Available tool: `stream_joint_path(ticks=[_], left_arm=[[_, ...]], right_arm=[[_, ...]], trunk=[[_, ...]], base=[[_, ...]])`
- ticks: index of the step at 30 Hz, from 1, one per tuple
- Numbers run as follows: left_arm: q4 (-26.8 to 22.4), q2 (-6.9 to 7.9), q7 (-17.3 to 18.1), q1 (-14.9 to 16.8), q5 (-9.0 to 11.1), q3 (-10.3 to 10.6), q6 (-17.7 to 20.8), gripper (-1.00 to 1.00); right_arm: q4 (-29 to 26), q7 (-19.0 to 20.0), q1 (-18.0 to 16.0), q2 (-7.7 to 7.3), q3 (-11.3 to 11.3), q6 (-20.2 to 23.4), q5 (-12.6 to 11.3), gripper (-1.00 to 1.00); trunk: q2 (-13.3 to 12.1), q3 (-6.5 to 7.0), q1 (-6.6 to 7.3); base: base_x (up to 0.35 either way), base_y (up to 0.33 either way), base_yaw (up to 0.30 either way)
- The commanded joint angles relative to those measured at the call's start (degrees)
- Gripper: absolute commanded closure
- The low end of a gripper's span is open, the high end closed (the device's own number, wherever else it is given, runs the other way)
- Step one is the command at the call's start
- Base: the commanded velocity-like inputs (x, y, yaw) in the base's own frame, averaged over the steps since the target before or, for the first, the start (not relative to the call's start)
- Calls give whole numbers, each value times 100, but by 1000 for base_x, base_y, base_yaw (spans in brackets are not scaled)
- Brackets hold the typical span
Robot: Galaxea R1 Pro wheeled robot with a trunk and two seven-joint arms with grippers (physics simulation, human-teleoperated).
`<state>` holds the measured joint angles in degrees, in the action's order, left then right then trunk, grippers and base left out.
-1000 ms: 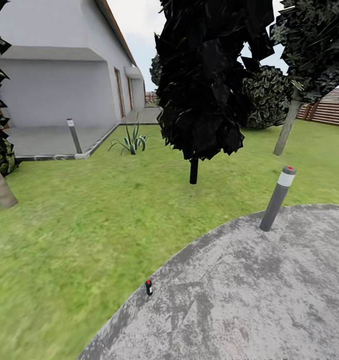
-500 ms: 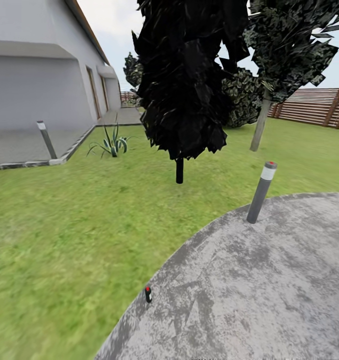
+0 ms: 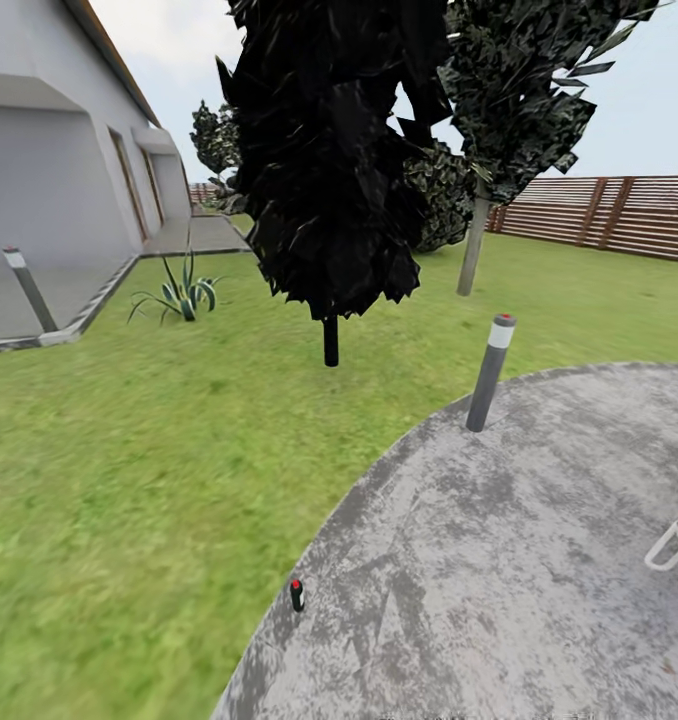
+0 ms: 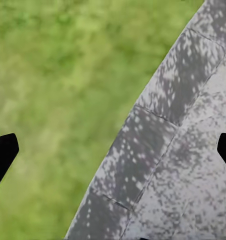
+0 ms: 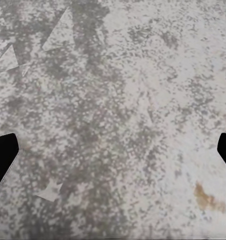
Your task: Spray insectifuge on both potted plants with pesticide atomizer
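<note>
Pesticide atomizer (image 3: 297, 595): upright on the near-left edge of the stone patio (image 3: 539, 560), lawn (image 3: 129, 470) just beside it. Lamp post (image 3: 489, 372): far patio edge. My left pincer (image 4: 113, 150) and right pincer (image 5: 113, 155): both spread wide, holding nothing.

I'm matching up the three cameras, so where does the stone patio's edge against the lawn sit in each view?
Head view: the patio edge curves from the lower middle up to the right, with the pesticide atomizer standing on it.
Left wrist view: the edge runs diagonally, lawn on one side, stone on the other.
Right wrist view: mottled stone, no edge in the picture.
Shared landmark: the grey mottled patio stone.
</note>
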<state>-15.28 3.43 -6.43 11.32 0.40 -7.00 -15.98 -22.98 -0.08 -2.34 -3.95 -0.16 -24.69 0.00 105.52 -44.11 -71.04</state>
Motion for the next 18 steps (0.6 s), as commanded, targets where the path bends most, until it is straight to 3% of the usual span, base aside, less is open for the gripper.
stream_joint_path(ticks=[1, 7, 18], left_arm=[[3, 0, -7, 2, 4, -3, -19, -100], [3, 0, -7, 2, 4, -3, -19, -100], [2, -2, -7, 2, -6, -3, -19, -100]], right_arm=[[4, -1, -4, 0, -1, -18, 0, -100], [4, -1, -4, 0, -1, -18, 0, -100], [4, -1, -4, 0, -1, -18, 0, -100]], trunk=[[2, -5, 1], [2, -5, 1], [2, -5, 1]], base=[[0, 312, -276], [0, 238, -276], [0, 29, -257]])
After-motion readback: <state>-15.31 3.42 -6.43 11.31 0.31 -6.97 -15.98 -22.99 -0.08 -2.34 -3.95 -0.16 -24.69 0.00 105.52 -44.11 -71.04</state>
